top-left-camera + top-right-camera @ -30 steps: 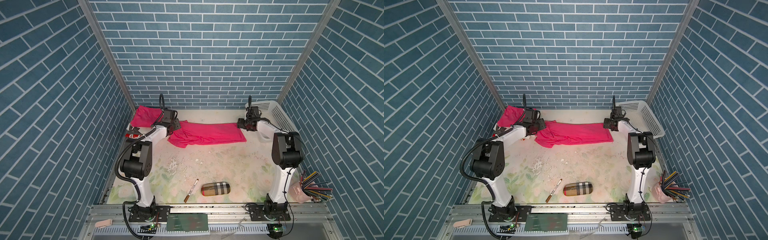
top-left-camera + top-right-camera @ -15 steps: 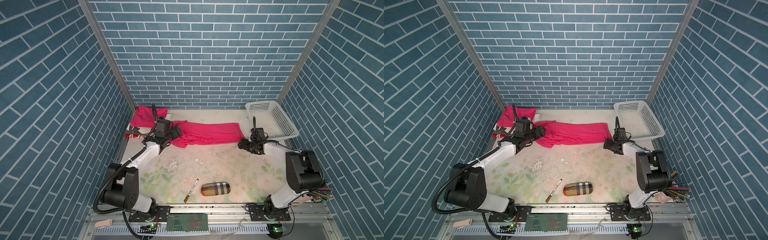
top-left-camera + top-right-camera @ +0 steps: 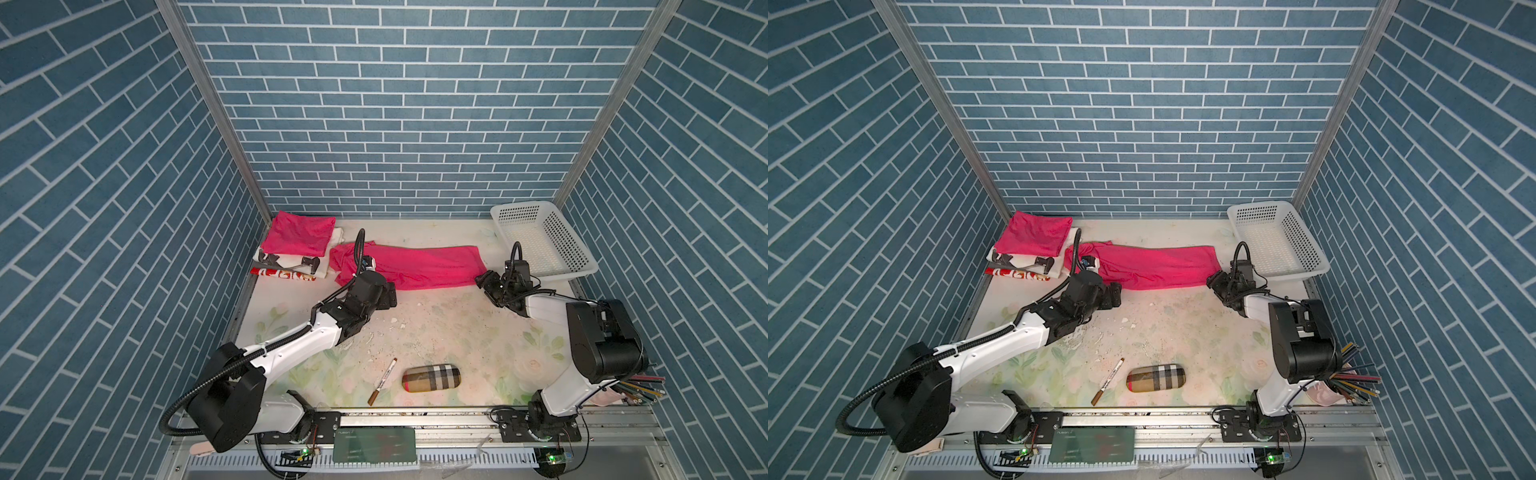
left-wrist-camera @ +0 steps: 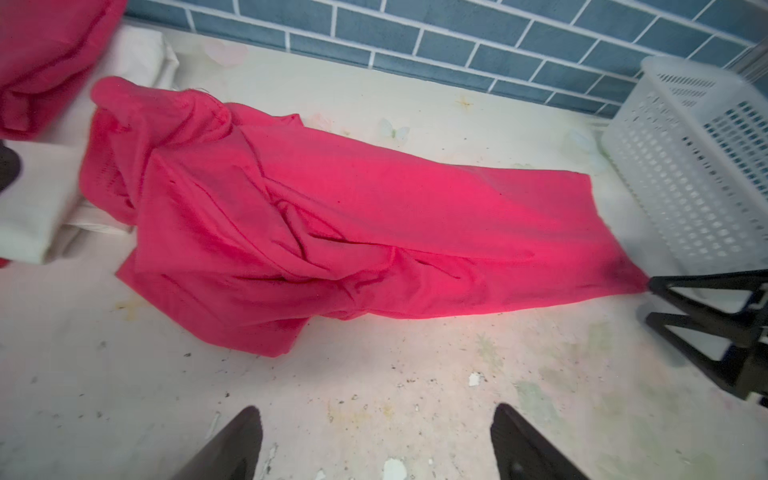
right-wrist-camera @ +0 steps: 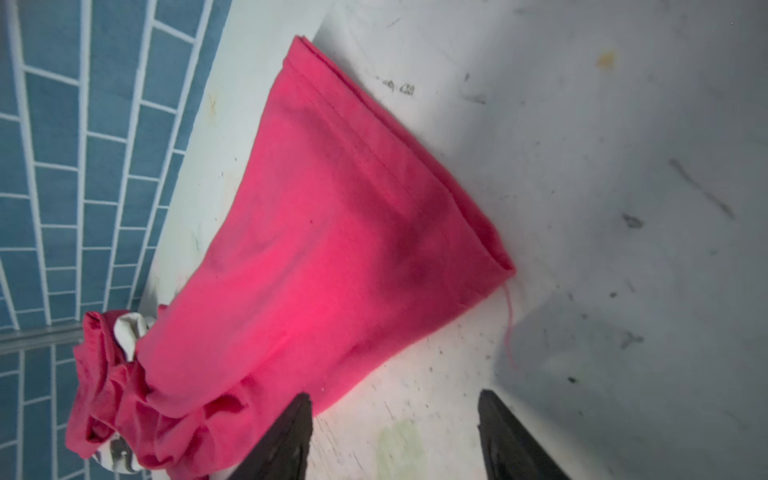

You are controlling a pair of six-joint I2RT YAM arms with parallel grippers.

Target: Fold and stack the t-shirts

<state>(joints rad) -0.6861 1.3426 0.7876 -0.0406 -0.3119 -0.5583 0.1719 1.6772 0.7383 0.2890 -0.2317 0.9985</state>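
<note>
- Far left: a folded t-shirt [image 3: 300, 234], bright pink, lies flat and squared on top of a pile of white printed cloth [image 3: 291, 266] in the far-left corner of the desk [image 3: 436, 324]. I take this for the stack being built.
- Left hand [image 3: 386, 296]: raised over the desk, just on the near side of the loose shirt's left end and pointing toward the far wall. In the left wrist view its fingertips [image 4: 249, 432] stand wide apart with bare desk between them. It holds nothing.
- Long t-shirt [image 3: 415, 266]: it lies on the far part of the desk with its long axis running left to right, from the pile almost to the basket. The left end is bunched and creased and rides up against the pile. The right end is flatter and ends in a straight doubled hem, with a loose thread at its corner. It looks folded lengthwise into a narrow band, and I judge it needs a cross fold next.
- Right hand [image 3: 484, 282]: it is at the shirt's near-right corner, pointing left along the band. Its jaws are partly apart and not closed on cloth, with both fingertips just short of that corner. This hand is the nearer of the two to a graspable edge.
- Far right: a white basket [image 3: 540, 245] stands just beyond the shirt's right end, close enough to crowd a lift there.
</note>
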